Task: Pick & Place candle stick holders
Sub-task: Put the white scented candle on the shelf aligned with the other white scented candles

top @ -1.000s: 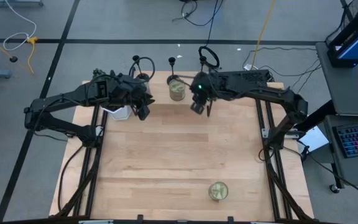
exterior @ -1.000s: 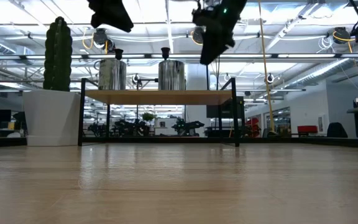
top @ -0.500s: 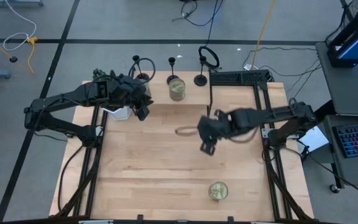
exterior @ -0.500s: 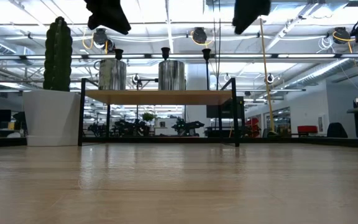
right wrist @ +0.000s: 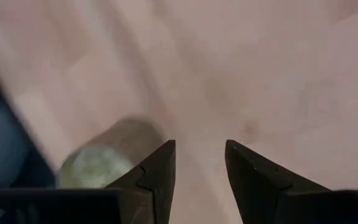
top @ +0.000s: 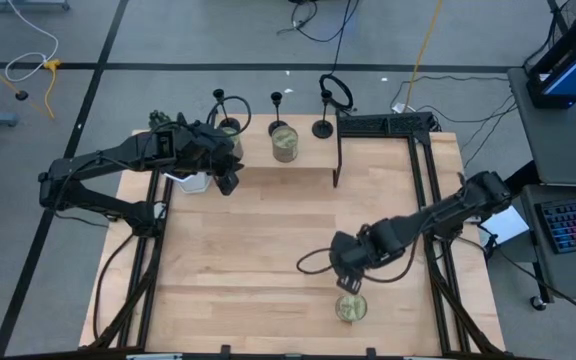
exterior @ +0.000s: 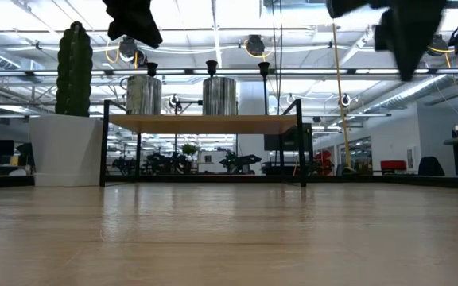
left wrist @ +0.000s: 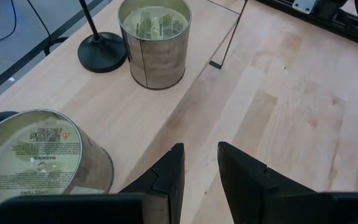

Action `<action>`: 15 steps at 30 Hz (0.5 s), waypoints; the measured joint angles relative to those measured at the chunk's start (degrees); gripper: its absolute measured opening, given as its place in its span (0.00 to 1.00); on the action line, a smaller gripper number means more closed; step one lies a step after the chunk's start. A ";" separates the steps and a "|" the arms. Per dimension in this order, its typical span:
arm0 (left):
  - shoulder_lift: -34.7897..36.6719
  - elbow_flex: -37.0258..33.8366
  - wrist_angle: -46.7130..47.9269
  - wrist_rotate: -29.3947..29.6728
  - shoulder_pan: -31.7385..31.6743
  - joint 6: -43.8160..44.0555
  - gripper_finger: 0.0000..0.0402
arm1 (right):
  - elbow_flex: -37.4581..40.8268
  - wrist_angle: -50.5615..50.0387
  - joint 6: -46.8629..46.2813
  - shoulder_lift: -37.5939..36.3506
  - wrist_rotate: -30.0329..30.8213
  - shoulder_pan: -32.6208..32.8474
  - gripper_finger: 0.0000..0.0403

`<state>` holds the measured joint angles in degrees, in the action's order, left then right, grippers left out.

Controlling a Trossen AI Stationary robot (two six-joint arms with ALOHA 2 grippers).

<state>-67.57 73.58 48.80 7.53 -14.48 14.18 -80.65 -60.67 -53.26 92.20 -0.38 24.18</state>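
Note:
Three black candle stick holders stand by their round bases on a raised wooden shelf at the table's far edge: left, middle and right. The low view shows their cups. My left gripper hovers open and empty near the shelf's left part. In its wrist view one holder's base shows. My right gripper hovers open and empty above the table's near right part; its wrist view shows a jar just below.
Two greenish-gold jars stand on the shelf among the holders. A third jar stands near the table's near edge, by my right gripper. A green plant in a white pot stands at the far left. Bare wood lies mid-table.
My right gripper has swung away from the shelf at the far edge, across the table toward its near edge, and now hovers by the jar at the near right. The right holder, hidden behind it in the low view before, now shows on the shelf.

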 joint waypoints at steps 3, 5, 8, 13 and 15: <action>0.00 0.00 1.01 0.01 0.00 0.01 0.26 | 3.28 4.26 0.06 0.00 -6.14 1.04 0.32; 0.01 0.00 1.67 0.01 0.00 -0.05 0.26 | 4.82 6.76 -0.04 0.00 -7.92 1.68 0.32; 0.00 0.00 1.55 0.02 0.00 -0.25 0.26 | 5.37 8.25 1.30 0.02 -8.64 2.70 0.32; 0.00 0.00 1.01 0.02 0.00 -0.38 0.26 | 5.37 8.80 2.46 -0.04 -8.68 5.98 0.32; 0.00 0.00 1.02 0.02 0.00 -0.46 0.26 | 5.37 9.47 0.83 -0.04 -8.52 7.24 0.32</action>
<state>-67.57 73.58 49.82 7.55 -14.48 13.72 -75.29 -51.19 -52.43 92.16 -8.91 31.42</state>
